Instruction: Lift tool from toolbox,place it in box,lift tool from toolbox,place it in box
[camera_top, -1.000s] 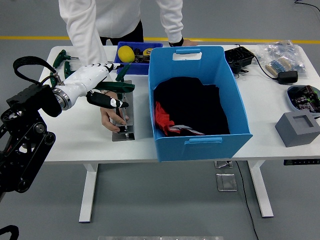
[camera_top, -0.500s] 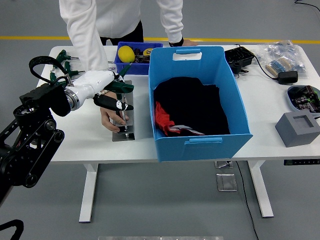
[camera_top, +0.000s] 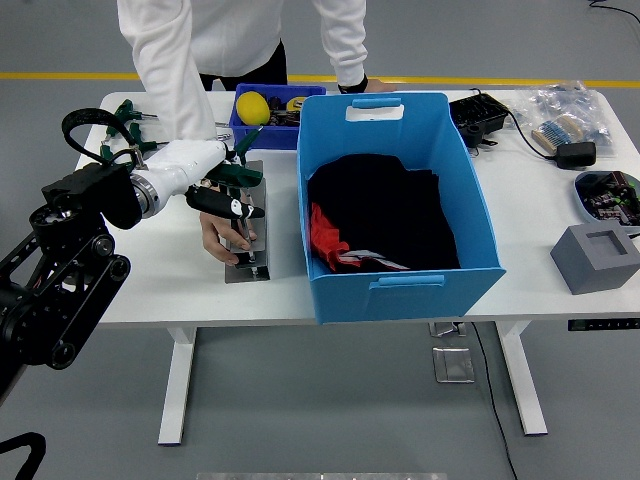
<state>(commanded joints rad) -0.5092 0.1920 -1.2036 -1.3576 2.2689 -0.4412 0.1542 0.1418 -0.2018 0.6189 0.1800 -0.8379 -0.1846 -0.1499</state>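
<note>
A grey tool tray (camera_top: 256, 270) lies on the white table, left of the big blue box (camera_top: 400, 292), which has black and red cloth in it. A green-handled tool (camera_top: 246, 174) lies across the tray's far end. My left hand (camera_top: 235, 186), white with a black thumb, hovers over that end. Its fingers reach to the green handle and the thumb sticks out apart above the tray, holding nothing that I can see. A person's hand (camera_top: 222, 240) presses on the tray's left side, under my thumb. My right hand is out of view.
A small blue bin (camera_top: 262, 136) with a yellow object (camera_top: 252, 107) stands behind the tray. More green-handled tools (camera_top: 125, 112) lie at the far left. To the right are a black device (camera_top: 478, 115), a bag of parts (camera_top: 565, 112) and a grey block (camera_top: 597, 258).
My left hand has come down a little over the green-handled tool. The person's hand stays on the tray.
</note>
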